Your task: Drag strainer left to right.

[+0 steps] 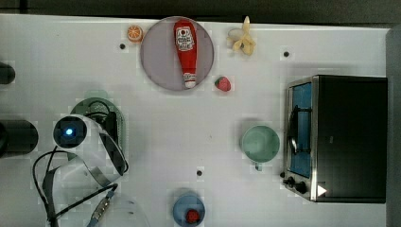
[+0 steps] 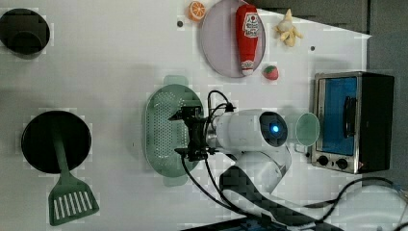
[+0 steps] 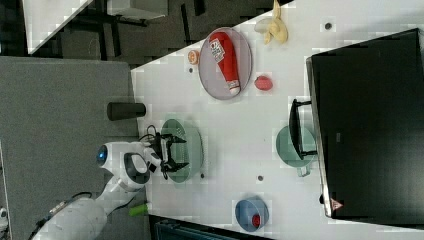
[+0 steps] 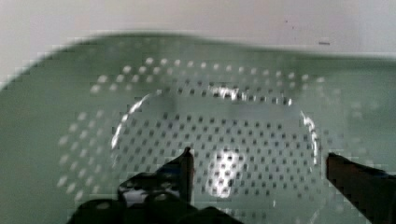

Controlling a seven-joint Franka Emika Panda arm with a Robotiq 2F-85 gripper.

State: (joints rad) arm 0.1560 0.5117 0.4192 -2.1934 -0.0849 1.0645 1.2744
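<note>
mint oval strainer (image 2: pixel 166 127) — flat, upright

Arm (image 2: pixel 250 132): white rounded casings with dark grey bands at the joints. One round dark cap carries a lit blue light (image 2: pixel 274 128). Gripper (image 2: pixel 185 134): black, with two slim black fingers (image 4: pixel 184 170). Black cables (image 2: pixel 211 103) loop over the wrist and trail along the links to the base.
</note>
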